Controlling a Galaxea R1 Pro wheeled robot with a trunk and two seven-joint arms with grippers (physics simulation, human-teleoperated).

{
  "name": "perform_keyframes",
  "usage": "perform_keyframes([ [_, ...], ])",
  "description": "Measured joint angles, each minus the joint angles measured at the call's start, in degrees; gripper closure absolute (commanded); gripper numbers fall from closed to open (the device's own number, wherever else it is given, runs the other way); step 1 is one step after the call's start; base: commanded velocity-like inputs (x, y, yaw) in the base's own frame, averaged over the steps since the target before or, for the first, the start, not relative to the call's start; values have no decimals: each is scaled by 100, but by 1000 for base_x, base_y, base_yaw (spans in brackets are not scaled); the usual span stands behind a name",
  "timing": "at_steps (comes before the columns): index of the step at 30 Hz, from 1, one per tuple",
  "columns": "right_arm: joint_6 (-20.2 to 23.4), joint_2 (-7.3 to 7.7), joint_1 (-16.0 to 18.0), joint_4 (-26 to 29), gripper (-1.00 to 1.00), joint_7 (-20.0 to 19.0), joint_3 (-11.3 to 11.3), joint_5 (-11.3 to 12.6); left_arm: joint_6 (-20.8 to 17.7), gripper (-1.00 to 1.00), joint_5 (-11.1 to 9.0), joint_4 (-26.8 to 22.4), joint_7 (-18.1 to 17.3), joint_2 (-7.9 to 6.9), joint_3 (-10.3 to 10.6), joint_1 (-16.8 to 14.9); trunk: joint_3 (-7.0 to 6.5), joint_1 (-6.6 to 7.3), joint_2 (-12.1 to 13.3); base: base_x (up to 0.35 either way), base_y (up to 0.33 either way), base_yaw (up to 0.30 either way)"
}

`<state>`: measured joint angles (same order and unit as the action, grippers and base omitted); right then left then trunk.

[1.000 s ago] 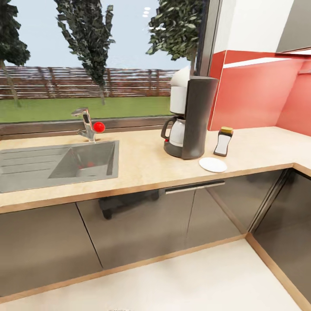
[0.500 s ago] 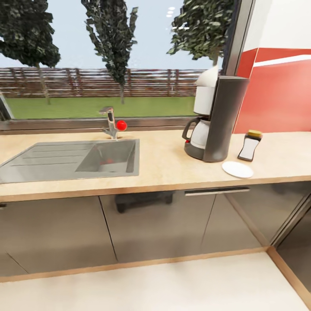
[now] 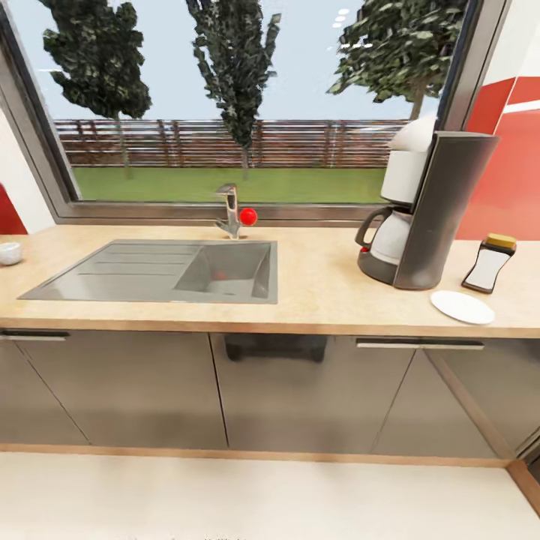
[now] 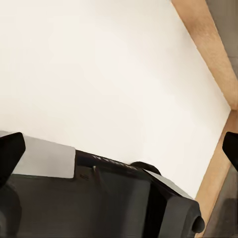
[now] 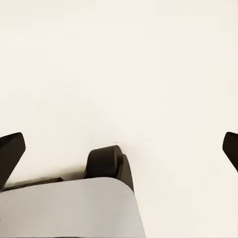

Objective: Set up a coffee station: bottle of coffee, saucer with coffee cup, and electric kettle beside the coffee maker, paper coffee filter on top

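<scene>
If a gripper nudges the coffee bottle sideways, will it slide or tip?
Probably tip: the coffee bottle is narrow, taller than wide, and already looks tilted. Its glossy body may slip in a grip. The saucer lies close in front and could be struck.

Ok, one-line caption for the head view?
Countertop under the window: sink at left, coffee maker, coffee bottle and empty saucer at right.

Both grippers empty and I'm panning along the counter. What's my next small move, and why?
Probably keep turning left toward the small white object at the countertop's far left end; it may be the coffee cup, though it is too small to tell. The saucer lies bare beside the coffee maker, with the bottle of coffee already there. Both the left gripper and right gripper are open.
</scene>
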<state>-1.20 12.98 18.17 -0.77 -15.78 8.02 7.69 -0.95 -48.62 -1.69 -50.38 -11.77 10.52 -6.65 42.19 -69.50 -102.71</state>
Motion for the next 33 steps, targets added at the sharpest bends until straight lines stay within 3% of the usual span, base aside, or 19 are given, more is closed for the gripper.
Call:
perform_keyframes([
  [1,0,-1,1,101,-100,1,9,-6,0,-100,-3,-6,83,40,-222,1,0,0,0,0,0,279],
  [2,9,-2,2,307,-100,1,28,-4,2,-100,-25,-17,258,98,-811,1,0,0,0,0,0,279],
  [7,0,-28,0,499,-100,20,18,0,10,-100,-66,-14,597,126,-1315,2,0,0,0,0,0,279],
  [10,-11,-55,0,546,-100,25,3,-26,83,-100,-81,-8,871,135,-1439,3,0,0,0,0,0,279],
  [17,-476,-67,0,443,-100,30,-11,-611,187,-100,-92,-12,1099,133,-1501,1,0,0,0,0,0,279],
  [33,-561,-70,0,390,-100,29,-23,-711,198,-100,-93,-7,1112,137,-1507,1,0,0,0,3,0,278],
])
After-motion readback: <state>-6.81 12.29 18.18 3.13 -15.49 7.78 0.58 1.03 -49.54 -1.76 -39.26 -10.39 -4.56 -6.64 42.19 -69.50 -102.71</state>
